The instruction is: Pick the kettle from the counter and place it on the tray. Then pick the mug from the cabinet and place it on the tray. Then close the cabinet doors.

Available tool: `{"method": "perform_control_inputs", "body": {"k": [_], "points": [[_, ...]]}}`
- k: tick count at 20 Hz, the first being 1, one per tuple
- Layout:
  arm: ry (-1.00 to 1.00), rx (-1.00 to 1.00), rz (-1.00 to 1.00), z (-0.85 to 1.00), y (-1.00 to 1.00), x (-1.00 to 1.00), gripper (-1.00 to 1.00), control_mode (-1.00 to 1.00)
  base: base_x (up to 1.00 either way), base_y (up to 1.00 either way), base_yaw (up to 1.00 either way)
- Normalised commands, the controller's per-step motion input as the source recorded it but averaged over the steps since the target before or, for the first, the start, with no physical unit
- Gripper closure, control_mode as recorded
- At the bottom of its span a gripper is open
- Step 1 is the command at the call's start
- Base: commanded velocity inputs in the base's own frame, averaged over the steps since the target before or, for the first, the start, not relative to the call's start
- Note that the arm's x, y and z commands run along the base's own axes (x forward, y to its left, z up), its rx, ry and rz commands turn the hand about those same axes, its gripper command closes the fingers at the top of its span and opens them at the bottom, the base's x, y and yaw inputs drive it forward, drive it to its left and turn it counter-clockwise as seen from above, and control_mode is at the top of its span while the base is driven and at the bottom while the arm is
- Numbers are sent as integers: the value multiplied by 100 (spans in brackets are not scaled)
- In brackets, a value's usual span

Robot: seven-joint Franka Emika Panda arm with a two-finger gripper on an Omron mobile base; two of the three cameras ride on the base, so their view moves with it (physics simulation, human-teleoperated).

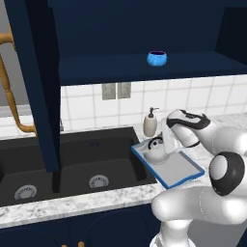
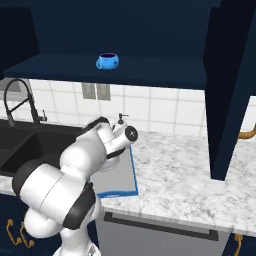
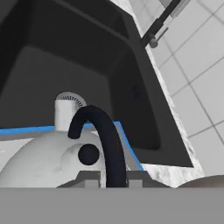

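- Left base view, item one: kettle (image 1: 155, 150), squat and silver-grey, resting on the tray (image 1: 185, 172) at the end nearest the sink (image 1: 72, 164).
- Tray: grey with a blue rim, lying on the speckled surface (image 2: 190, 165) just beside the sink; most of its grey area past the kettle is bare.
- End effector (image 1: 166, 140): directly at the kettle, the black arched handle (image 3: 103, 140) running down between its fingertips in the hand view. Whether it is clamped on that handle or let go cannot be told.
- Soap bottle (image 1: 150, 123): beige, standing just behind the tray, close to the kettle.
- Mug (image 1: 157, 59): bright blue, upright on the cabinet shelf (image 1: 120, 67), well above the sink, untouched.
- Cabinet door (image 1: 34, 82): swung wide, hanging in front of the sink.
- Judgement, step in hand: releasing the kettle on the tray. Do it well by spreading the fingers fully, then lifting straight up so the handle is not snagged and the bottle not nudged, before rising to the mug.
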Motion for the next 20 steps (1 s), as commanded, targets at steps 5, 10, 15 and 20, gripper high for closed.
{"method": "perform_control_inputs", "body": {"k": [5,10,15,20], "points": [[1,0,3,-15,-28,10,100,-100,0,0,0],[4,0,1,-16,-7,1,-100,-100,0,0,0],[2,0,0,-16,-13,-1,-100,-100,0,0,0],[0,0,0,-15,-19,-7,-100,-100,0,0,0]]}}
